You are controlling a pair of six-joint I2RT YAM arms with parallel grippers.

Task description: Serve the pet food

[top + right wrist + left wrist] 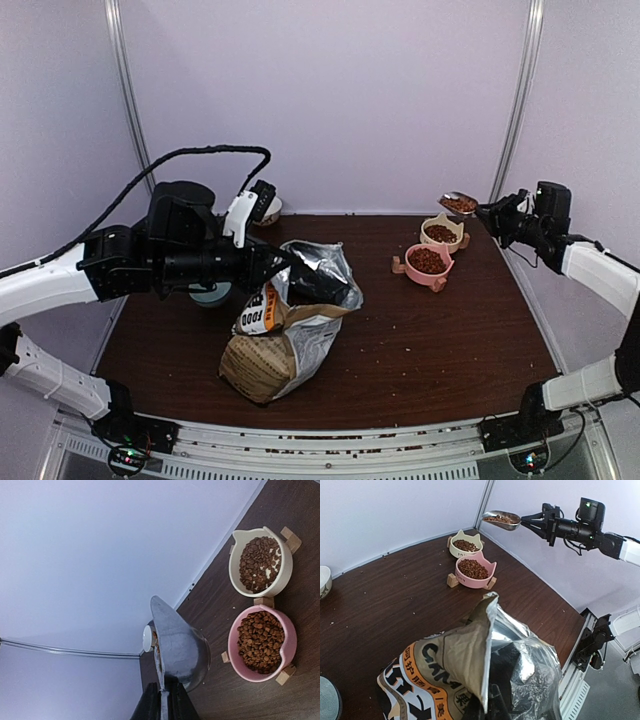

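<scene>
Pet food [500,518] sits heaped in a metal scoop [182,647], raised above the back right corner of the table [420,350]. More of it lies in the cream bowl [441,233] and the pink bowl [428,262], which stand touching each other just below the scoop. The rest is in the brown bag [285,340] near the middle, and loose crumbs dot the wood.

The step in hand looks like emptying the scoop into a bowl. In the right wrist view the cream bowl shows bare patches while the pink one looks well covered, so the cream bowl is probably the better target. The scoop hangs at that bowl's far side, so I would bring its lip over the bowl's middle and lower it close to the rim. Then I would roll the wrist slowly, so the pellets slide rather than bounce onto the table.

The right gripper [534,521] has its fingers pressed onto the scoop's handle. Its arm stretches out long toward the corner, wrist about level, with the scoop's mouth pointing left. The left arm folds across the left half of the table, with its wrist aimed right. The left gripper [282,272] is closed and appears to pinch the bag's rim, which props the foil-lined mouth open and the bag upright.
</scene>
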